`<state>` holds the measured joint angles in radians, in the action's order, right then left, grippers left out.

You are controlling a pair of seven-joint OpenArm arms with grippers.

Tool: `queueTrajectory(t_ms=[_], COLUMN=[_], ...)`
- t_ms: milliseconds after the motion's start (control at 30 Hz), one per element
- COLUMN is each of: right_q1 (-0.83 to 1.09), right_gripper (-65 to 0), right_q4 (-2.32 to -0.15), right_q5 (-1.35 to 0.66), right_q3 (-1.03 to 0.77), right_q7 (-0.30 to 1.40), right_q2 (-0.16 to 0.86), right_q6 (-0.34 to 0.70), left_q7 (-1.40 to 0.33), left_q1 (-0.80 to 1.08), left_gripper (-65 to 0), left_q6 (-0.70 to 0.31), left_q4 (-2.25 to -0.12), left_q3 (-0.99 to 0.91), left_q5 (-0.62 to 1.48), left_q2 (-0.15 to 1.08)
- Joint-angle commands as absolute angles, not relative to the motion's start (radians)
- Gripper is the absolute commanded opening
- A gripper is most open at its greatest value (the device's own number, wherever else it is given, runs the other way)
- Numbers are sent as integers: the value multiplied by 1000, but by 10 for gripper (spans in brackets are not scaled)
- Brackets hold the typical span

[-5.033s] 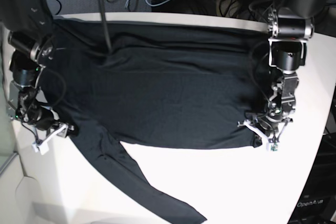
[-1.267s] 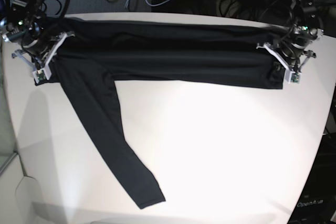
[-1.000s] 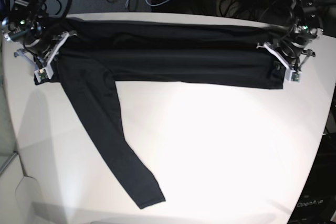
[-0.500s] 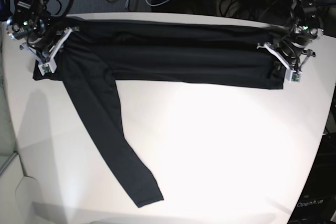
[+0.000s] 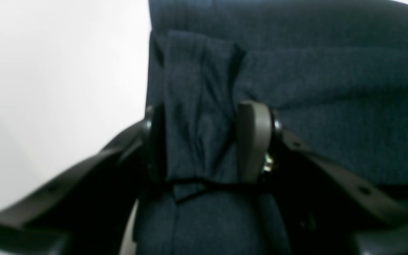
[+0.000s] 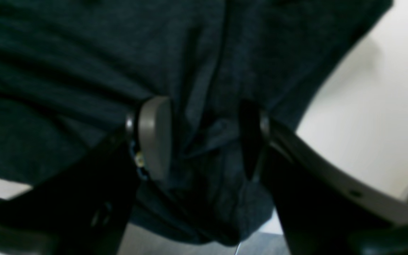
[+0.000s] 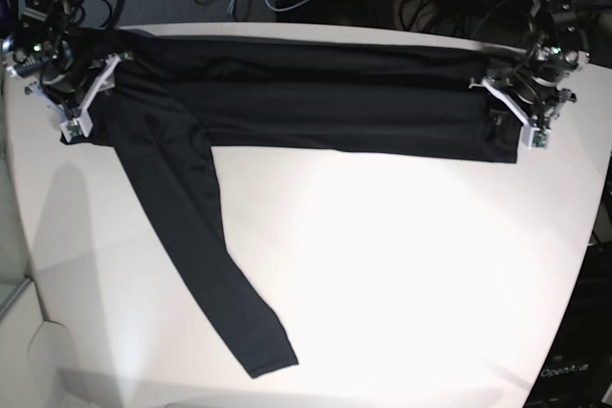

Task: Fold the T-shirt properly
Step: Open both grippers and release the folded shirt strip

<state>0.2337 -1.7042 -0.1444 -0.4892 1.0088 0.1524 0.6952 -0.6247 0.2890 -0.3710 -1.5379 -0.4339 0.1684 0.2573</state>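
I count one T-shirt (image 7: pixel 316 107), two grippers, left gripper (image 7: pixel 524 114) and right gripper (image 7: pixel 81 93), on one counter (image 7: pixel 402 265).

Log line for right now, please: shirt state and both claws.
shirt: folded into long band across table's far side, one sleeve trailing toward near edge | left claw: open, cloth between pads | right claw: open, cloth between pads

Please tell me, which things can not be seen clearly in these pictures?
- Second sleeve of the shirt: base view shows only one sleeve; the other may be folded under.
- Left gripper: wrist view is blurred; cloth lies between the jaws, contact unclear.
- Right gripper: same, blurred and dark on dark.
- Arms: cut off by the top edge of the base view.
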Motion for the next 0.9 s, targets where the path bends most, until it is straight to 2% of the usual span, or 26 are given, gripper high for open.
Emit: queueTrajectory(t_ms=[0,433,667,867], right_q1=[231,216,166,130], right_gripper=[-332,-332,-331,-331], right_q4=[-1722,-1764,-1765,-1764], right_q5=[-147,-148,-148,-147], right_q3=[-493,-621,-653,-605], right_q7=[1001,992,992,997], right_q2=[170,225,240,252], right_q6=[698,698,698,698], left_q7=[-625,-624,-624,-624], left_q1=[292,308,331,305], left_gripper=[-353,-352,-352,-352], left_q6=[-371,-371,-372,-447], left_q4=[-1552,-1554,-1552,-1544], left_q3=[-440,-443,-578,-582], left_q5=[170,171,168,163], left_q2=[271,263,214,216])
